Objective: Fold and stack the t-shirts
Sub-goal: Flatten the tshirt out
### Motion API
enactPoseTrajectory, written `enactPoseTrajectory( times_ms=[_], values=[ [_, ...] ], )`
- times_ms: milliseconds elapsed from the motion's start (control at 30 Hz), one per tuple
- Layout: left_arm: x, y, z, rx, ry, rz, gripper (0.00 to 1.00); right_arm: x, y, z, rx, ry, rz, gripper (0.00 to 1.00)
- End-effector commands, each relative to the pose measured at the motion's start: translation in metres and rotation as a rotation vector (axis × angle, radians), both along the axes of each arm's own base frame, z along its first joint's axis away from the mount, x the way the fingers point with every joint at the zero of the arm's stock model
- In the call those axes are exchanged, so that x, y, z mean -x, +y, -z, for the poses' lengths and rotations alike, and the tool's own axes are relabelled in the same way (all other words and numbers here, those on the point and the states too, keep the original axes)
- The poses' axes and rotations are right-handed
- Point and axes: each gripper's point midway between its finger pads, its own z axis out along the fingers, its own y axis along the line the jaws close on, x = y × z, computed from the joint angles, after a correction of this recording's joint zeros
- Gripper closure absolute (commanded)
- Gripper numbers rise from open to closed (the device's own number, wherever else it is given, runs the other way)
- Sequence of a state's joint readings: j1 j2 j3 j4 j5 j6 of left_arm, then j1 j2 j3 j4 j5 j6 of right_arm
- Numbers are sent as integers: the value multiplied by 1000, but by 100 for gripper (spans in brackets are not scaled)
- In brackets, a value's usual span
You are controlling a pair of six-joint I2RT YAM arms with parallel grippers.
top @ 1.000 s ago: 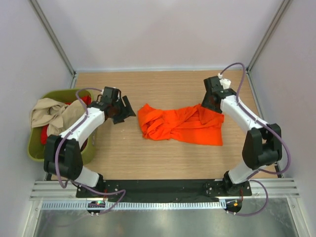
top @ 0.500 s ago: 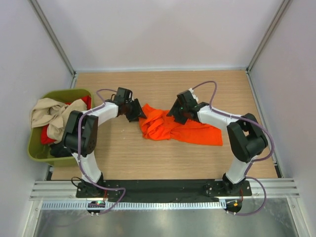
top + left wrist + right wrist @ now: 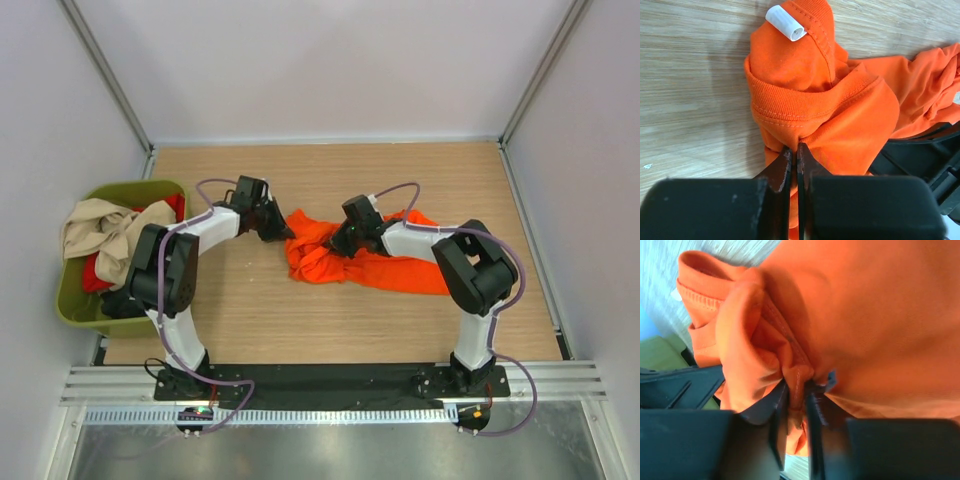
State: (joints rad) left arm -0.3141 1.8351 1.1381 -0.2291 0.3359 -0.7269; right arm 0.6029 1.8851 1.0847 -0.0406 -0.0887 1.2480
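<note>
My left gripper (image 3: 794, 162) pinched tight on a fold of the orange t-shirt (image 3: 840, 115), my right gripper (image 3: 798, 405) clamping its bunched seam (pads barely apart), cloth spreading toward 3 o'clock from above

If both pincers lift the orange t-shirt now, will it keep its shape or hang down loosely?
Probably it hangs loosely: the orange t-shirt lies crumpled in soft folds. It looks light; the left pincer and right pincer each pinch only a thin fold. Both grips are near the collar end, so the rest may sag.
</note>
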Motion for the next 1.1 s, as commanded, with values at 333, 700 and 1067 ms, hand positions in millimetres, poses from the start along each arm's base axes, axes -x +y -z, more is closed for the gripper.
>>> enactPoseTrajectory(
  times_ms=[333, 700, 1067],
  values=[
    [-37, 43, -251, -92, -408, -164, 100, -64, -148, -248, 424, -493, -59, 98],
    [40, 17, -185, 37, -263, -7, 100, 34, -200, -197, 600, -358, -167, 99],
    [73, 30, -112, -113, -153, 88, 54, 82, -182, -141, 450, -263, -280, 95]
  ],
)
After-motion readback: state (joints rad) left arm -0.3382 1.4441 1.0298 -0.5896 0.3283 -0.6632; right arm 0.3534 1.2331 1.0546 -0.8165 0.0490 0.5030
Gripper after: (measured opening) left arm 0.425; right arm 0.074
